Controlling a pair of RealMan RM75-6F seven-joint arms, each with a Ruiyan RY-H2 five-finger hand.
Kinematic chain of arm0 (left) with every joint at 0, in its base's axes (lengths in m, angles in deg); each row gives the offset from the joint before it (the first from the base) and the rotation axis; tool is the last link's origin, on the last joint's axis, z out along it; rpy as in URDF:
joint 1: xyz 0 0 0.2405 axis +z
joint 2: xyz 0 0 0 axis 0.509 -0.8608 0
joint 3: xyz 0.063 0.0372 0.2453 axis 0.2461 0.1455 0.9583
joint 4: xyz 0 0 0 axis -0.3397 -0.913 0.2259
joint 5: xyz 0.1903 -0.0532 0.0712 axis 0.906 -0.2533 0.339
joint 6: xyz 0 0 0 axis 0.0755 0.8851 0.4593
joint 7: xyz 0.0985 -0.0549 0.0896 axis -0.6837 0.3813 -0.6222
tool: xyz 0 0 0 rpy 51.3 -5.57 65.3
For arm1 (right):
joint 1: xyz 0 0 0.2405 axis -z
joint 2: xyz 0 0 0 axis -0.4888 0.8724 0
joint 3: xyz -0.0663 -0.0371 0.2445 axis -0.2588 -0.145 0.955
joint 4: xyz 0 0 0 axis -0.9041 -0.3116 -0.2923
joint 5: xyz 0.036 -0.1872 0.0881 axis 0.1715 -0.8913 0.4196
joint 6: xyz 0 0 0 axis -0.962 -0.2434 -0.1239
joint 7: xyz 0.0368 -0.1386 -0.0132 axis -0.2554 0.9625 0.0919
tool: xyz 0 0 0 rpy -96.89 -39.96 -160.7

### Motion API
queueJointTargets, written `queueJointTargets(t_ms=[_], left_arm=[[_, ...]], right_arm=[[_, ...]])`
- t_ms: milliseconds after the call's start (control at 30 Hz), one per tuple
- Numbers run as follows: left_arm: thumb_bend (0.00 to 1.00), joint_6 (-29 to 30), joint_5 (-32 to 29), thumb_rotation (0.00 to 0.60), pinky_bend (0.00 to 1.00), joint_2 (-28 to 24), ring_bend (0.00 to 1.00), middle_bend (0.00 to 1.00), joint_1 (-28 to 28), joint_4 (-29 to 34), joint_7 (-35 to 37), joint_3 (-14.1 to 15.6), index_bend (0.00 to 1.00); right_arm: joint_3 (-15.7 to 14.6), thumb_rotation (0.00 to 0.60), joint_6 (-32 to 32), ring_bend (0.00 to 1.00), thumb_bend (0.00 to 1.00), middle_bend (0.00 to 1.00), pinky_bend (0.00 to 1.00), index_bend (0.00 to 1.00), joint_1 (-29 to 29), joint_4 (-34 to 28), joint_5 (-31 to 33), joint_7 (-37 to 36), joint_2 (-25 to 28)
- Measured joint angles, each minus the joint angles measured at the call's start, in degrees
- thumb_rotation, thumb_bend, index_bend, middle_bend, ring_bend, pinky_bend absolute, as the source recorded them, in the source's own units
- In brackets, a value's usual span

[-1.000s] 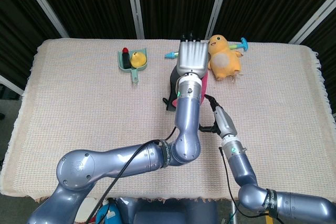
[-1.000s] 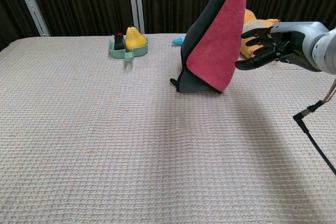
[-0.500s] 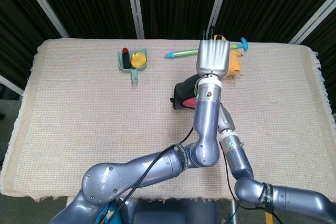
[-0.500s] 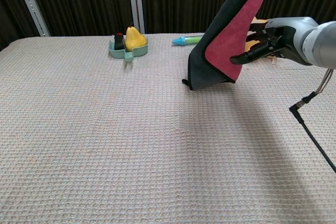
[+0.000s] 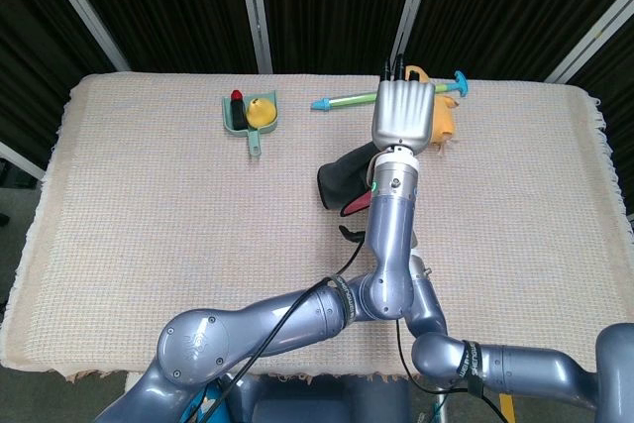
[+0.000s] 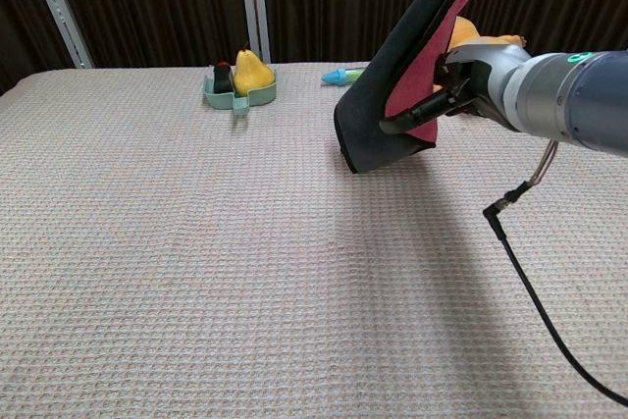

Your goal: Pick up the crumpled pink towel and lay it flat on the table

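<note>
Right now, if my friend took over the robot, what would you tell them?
Left hand: up high over the far side of the table, holding the pink towel by its top, so it hangs down.
Right hand: reaching in from the right, fingers touching the hanging towel low down; a firm grip can't be confirmed.
Towel: lifted, dark side facing out, its bottom corner at or just above the table.
Done: towel picked up.
Left: spread it open and lay it flat.
</note>
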Motion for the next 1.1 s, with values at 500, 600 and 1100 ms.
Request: queueJointTargets(t_ms=[500,600,1100], left_arm=[[0.71,3.2,0.1,0.600,0.07,-1.0,0.03,0.29,1.2,2.9,-3.0,0.8,0.92],[0.71,3.7,0.1,0.600,0.07,-1.2,0.03,0.29,1.7,2.6,-4.2,1.6,0.92],[0.71,4.6,0.6,0.600,0.07,-2.6,0.03,0.29,4.0,3.9,-4.4,1.4,0.92]], right_arm=[[2.1,0.600,5.6,0.00,0.29,0.00,0.00,0.00,1.7,1.2,-1.0,-2.5,-2.3],[2.2,0.600,6.2,0.00,0.29,0.00,0.00,0.00,2.7,0.9,-2.2,-3.3,-2.4],[3.5,0.600,6.0,0.00,0.29,0.00,0.00,0.00,2.5,6.4,-0.6,-2.0,-5.7]])
